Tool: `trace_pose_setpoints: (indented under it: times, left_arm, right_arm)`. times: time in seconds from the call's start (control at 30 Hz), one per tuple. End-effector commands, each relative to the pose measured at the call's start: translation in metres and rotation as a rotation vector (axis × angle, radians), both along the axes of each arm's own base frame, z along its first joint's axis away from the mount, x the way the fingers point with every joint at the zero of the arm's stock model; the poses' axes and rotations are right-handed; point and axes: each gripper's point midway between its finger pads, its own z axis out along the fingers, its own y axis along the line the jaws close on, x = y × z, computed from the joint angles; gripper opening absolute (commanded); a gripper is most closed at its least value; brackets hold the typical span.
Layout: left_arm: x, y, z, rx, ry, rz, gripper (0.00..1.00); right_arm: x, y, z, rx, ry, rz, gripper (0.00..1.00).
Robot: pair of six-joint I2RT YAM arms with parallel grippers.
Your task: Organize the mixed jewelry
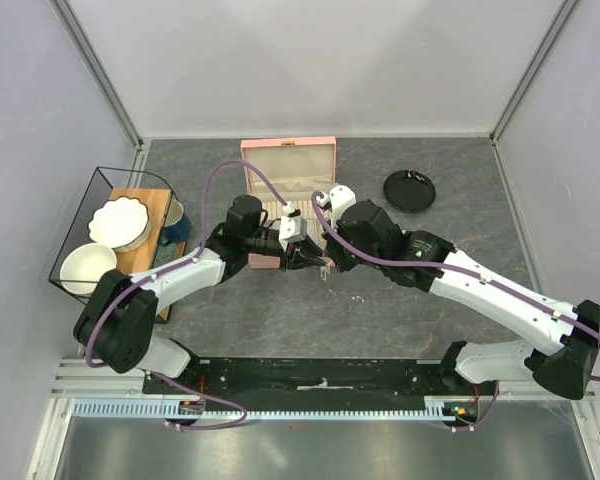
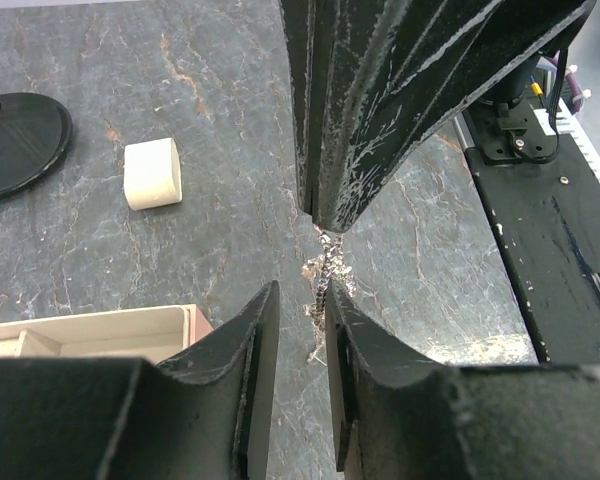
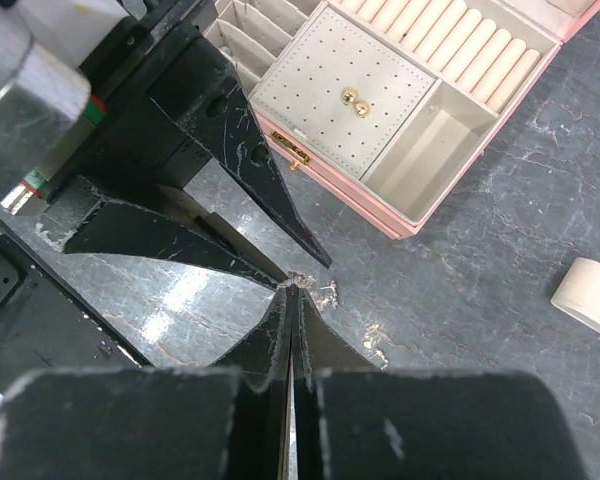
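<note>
Reaching in from the left with elbow bent and wrist low, just in front of the open pink jewellery box (image 1: 290, 150). At its end, the black two-finger left gripper (image 1: 302, 262), pointing toward table centre with jaws a narrow way apart, clamped on nothing.

From the right, a long forearm stretched across the grey marbled table (image 1: 280, 330), with the black right gripper (image 1: 325, 268) tilted down to meet the other almost tip to tip. Pressed fully together there, pinching the top of a thin silvery chain (image 2: 324, 272).

Hanging from that pinch in the air, well above the tabletop, kinked and bunched at the bottom. Passing between the left fingers (image 2: 260, 340), close to one inner face; contact unclear.

Inside the box, on the dotted grey panel, a pair of small gold ball studs (image 3: 355, 100).
</note>
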Motion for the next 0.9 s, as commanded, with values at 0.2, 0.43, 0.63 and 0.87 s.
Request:
trace_pose_setpoints:
  times: [0.2, 0.43, 0.63, 0.87]
  left_arm:
    - [-0.001, -0.004, 0.011, -0.025, -0.058, -0.041, 0.24]
    - [-0.001, -0.003, 0.011, -0.011, -0.064, -0.04, 0.16]
    - [0.001, 0.0, 0.011, 0.005, -0.083, -0.03, 0.1]
    - [0.002, 0.001, 0.012, 0.015, -0.082, -0.023, 0.04]
  right_arm:
    - [0.001, 0.002, 0.016, 0.037, -0.039, 0.0, 0.0]
    - [0.001, -0.003, 0.014, 0.027, -0.04, -0.01, 0.0]
    - [-0.001, -0.007, 0.011, 0.019, -0.041, -0.016, 0.0]
    - [-0.003, -0.009, 0.005, 0.009, -0.035, -0.015, 0.0]
